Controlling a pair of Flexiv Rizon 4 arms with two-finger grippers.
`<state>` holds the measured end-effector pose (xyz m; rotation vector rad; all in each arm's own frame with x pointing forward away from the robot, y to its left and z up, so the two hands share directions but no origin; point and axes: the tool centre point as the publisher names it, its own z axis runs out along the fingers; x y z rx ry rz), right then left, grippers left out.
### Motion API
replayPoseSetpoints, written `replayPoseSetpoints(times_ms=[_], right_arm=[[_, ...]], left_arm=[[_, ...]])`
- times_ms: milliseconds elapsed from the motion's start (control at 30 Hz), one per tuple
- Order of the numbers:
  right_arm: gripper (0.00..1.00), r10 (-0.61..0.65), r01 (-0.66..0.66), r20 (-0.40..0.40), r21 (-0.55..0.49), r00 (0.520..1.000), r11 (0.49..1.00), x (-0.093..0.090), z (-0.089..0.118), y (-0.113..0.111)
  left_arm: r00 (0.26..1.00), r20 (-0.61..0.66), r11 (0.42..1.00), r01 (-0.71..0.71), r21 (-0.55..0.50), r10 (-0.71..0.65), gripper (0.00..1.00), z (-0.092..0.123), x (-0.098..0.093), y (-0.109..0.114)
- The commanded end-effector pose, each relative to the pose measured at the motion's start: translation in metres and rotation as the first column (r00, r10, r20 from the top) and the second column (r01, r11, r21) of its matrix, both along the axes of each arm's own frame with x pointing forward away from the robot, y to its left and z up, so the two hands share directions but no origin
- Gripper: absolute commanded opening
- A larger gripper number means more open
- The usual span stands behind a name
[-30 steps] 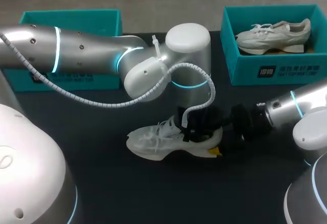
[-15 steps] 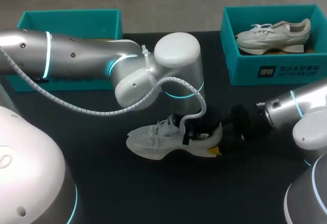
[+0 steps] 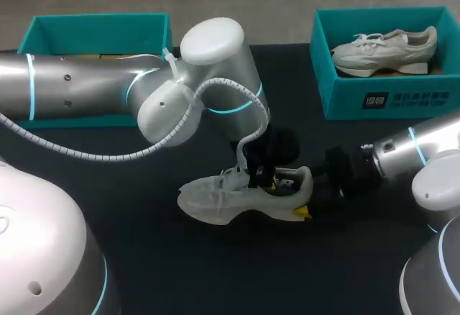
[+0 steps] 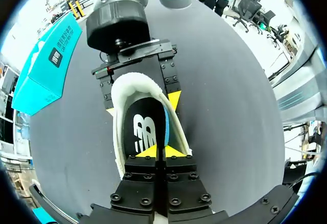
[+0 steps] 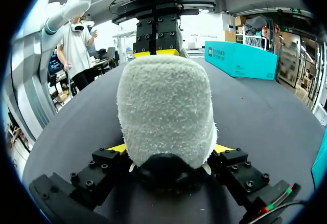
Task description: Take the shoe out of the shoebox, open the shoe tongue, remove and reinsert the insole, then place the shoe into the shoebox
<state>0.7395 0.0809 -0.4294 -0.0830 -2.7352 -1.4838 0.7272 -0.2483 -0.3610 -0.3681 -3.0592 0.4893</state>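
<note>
A white shoe (image 3: 215, 200) lies on its sole on the black table (image 3: 144, 257), toe to the left. My right gripper (image 3: 305, 201) holds its heel, one yellow-tipped finger on each side of the fuzzy heel collar (image 5: 163, 111). My left gripper (image 4: 163, 151) reaches down into the shoe's mouth, fingers pressed together on the near end of the black insole (image 4: 140, 132), whose blue edge shows tilted up. From above, the left gripper (image 3: 267, 178) sits over the shoe's opening. The open teal shoebox (image 3: 93, 27) stands at the back left, partly hidden by my left arm.
A second teal box (image 3: 381, 99) at the back right holds another white shoe (image 3: 384, 47). My left arm's thick elbow (image 3: 208, 63) and its cable hang over the table's middle. Bare table lies in front of the shoe.
My left arm has swung its elbow up and to the left while its gripper stayed in the shoe's mouth and closed. The right arm and the shoe kept still.
</note>
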Motion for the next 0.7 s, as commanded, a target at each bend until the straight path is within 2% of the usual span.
replayPoseSetpoints(times_ms=[33,233,367,533,700], right_arm=[[0.0,-0.001,0.001,-0.001,-0.004,1.0,1.0,0.0,-0.003,0.002],[0.0,-0.001,0.001,-0.001,-0.004,1.0,1.0,0.0,-0.003,0.002],[0.0,-0.001,0.001,-0.001,-0.004,1.0,1.0,0.0,-0.003,0.002],[0.0,-0.001,0.001,-0.001,-0.004,1.0,1.0,0.0,-0.003,0.002],[0.0,-0.001,0.001,-0.001,-0.004,1.0,1.0,0.0,-0.003,0.002]], left_arm=[[1.0,-0.024,0.999,0.007,-0.04,-0.008,0.0,0.008,0.001,0.01],[1.0,-0.027,0.999,-0.016,-0.045,0.015,0.0,0.014,0.003,0.016],[0.998,-0.066,0.993,-0.012,-0.114,0.004,0.0,0.022,0.003,0.018],[0.987,-0.153,0.963,0.011,-0.27,-0.054,0.0,0.034,0.002,0.014],[0.985,-0.158,0.952,0.021,-0.305,-0.072,0.0,0.039,0.003,0.005]])
